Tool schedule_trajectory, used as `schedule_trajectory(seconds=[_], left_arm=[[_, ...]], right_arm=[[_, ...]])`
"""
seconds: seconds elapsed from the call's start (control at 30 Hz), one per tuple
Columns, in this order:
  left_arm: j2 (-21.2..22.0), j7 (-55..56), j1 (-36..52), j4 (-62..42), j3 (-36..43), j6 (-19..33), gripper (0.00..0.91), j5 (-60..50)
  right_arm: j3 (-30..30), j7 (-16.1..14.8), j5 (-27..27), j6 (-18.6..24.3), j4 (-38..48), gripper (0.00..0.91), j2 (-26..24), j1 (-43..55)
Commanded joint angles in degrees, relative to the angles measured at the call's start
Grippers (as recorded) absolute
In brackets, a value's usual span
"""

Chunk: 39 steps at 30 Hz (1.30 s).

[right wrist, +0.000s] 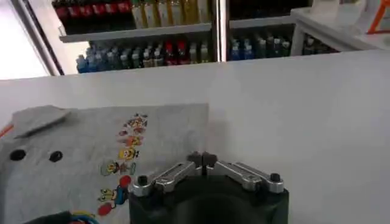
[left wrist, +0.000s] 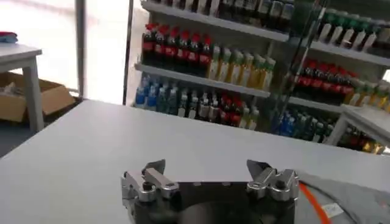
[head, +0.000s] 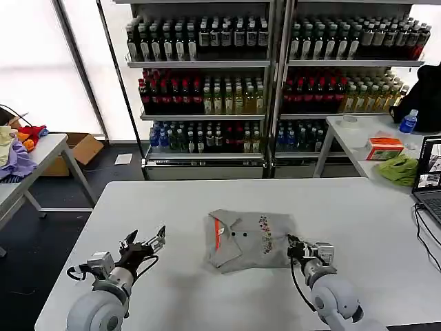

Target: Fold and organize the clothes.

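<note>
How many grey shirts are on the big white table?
1. The grey shirt lies folded in the middle of the white table, between the open left hand and the shut right hand, which sits at its edge. Another underneath would be hidden.

The laptop [head: 431,178] at the table's right is cut off by the edge; the bottles' [head: 207,38] labels are too small to read.

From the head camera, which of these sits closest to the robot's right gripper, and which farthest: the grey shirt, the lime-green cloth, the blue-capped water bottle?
From the right gripper:
1. Grey shirt, right beside it, mid-table.
2. Lime-green cloth, on the side table to the right.
3. Water bottle, farther back on that table.
</note>
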<state>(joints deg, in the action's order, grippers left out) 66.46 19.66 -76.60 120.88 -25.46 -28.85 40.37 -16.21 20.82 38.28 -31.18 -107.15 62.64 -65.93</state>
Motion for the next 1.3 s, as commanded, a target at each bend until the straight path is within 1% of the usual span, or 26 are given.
schedule_trajectory(seconds=[0.03,0.07,0.13,0.2,0.3,0.33,0.4,0.47,0.63,0.67,0.73,0.77,0.83,1.07,1.3], left_arm=[[0.74,-0.47,-0.85,0.6,0.07,-0.18,0.907,-0.42],[0.83,-0.62,-1.05,0.82,0.13,-0.18,0.907,-0.46],[0.96,-0.66,-1.27,1.1,0.37,-0.23,0.907,-0.73],[1.13,-0.71,-1.28,1.3,0.44,-0.19,0.907,-0.95],[2.02,-1.29,-1.56,2.29,0.17,0.95,0.907,-1.12],[2.63,-1.54,-1.8,2.75,0.07,1.83,0.907,-1.45],[3.4,-2.22,-2.5,3.22,0.2,2.35,0.907,-2.42],[4.44,-3.79,-3.51,3.39,0.44,3.95,0.907,-6.1],[7.13,-5.65,-5.0,2.7,1.23,8.41,0.907,-13.24],[7.31,-5.98,-5.22,2.44,1.61,9.41,0.907,-14.67],[7.4,-6.3,-5.47,2.33,1.82,10.26,0.907,-16.22],[7.43,-6.41,-5.55,2.4,1.59,11.59,0.907,-16.57],[7.2,-7.7,-5.94,3.52,0.98,10.16,0.907,-17.82],[5.46,-7.0,-5.96,4.02,0.31,10.78,0.907,-16.87],[5.49,-7.09,-5.0,4.27,0.92,10.68,0.907,-16.61]], right_arm=[[-5.01,-2.1,-22.6,5.85,-2.94,0.907,0.3,-2.96],[-6.06,-1.84,-23.72,6.1,-5.94,0.907,0.42,-3.76],[-7.52,-0.83,-23.8,6.11,-9.3,0.907,0.49,-5.38],[-8.77,0.16,-24.15,6.54,-10.64,0.907,0.52,-6.07],[-14.03,1.87,-27.22,8.37,-12.38,0.907,0.78,-7.79],[-15.87,1.83,-28.12,8.57,-12.84,0.907,1.05,-8.45],[-19.02,1.43,-28.08,8.5,-14.01,0.907,1.15,-10.9],[-20.66,1.0,-27.96,8.26,-14.92,0.907,1.52,-14.31],[-21.3,1.58,-27.54,10.29,-15.95,0.907,3.87,-20.38],[-21.29,1.85,-26.53,12.09,-16.37,0.907,4.33,-20.78],[-21.19,1.92,-25.84,13.57,-17.3,0.907,5.06,-21.32],[-21.19,1.91,-25.87,13.91,-18.09,0.907,5.46,-21.52],[-21.25,1.74,-26.0,13.88,-18.98,0.907,5.9,-21.71],[-21.3,1.79,-26.07,13.13,-19.88,0.907,6.34,-21.88],[-22.3,1.71,-26.1,12.9,-20.37,0.907,6.13,-21.91]])
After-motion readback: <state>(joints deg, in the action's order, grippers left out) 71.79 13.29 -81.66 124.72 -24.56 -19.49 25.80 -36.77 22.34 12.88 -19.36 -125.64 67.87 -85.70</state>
